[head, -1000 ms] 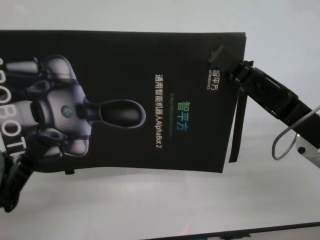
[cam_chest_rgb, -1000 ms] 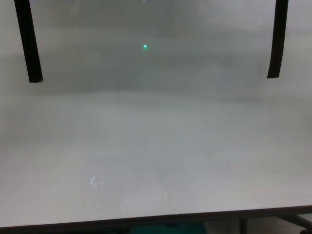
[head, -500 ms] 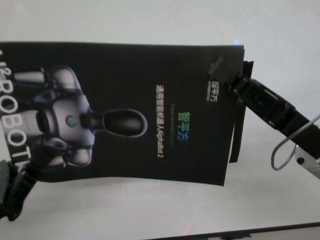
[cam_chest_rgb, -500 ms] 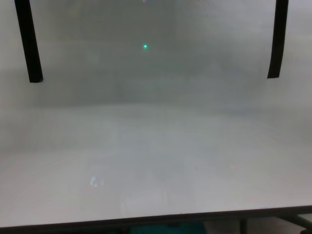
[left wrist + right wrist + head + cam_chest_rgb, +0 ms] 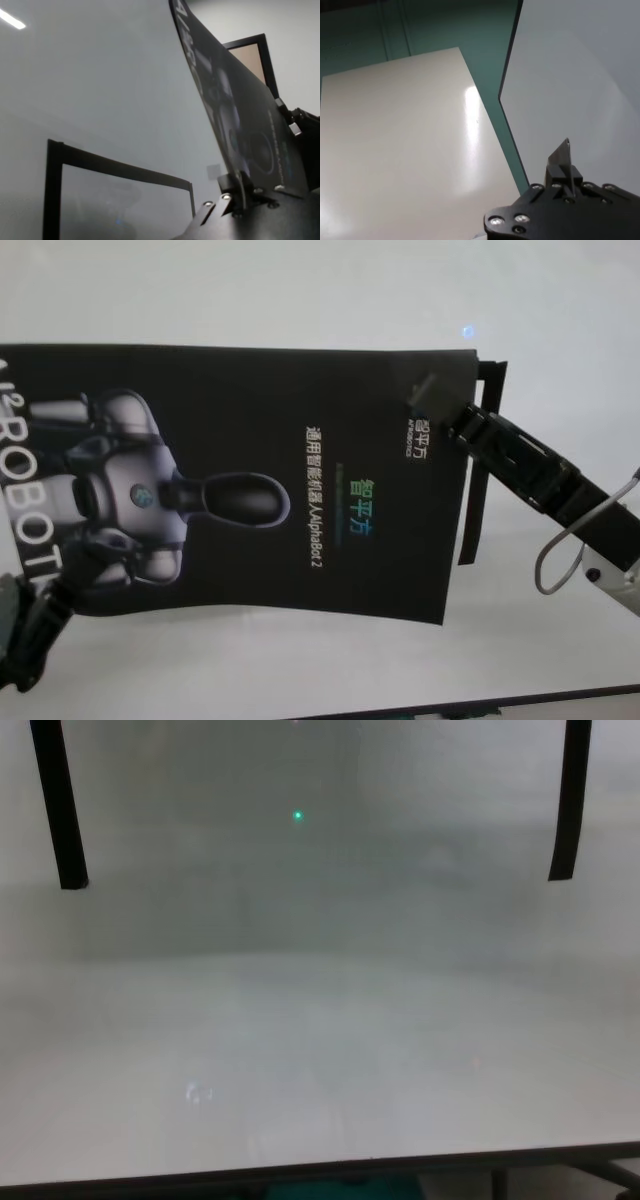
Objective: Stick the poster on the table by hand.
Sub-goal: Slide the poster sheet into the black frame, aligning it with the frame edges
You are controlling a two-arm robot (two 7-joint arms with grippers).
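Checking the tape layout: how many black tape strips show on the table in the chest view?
2: one narrow black tape strip at the far left, another at the far right of the white-grey table. Others may be hidden.

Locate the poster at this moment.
In the head view the poster spans left to centre above the table, pinched by the right gripper at its far right corner and the left gripper at its near left.

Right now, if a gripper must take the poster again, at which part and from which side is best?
Probably the short edges: the poster is thin, wide and held up off the table. The right gripper pinches its upper right corner from outside, and the left gripper clamps the opposite end.
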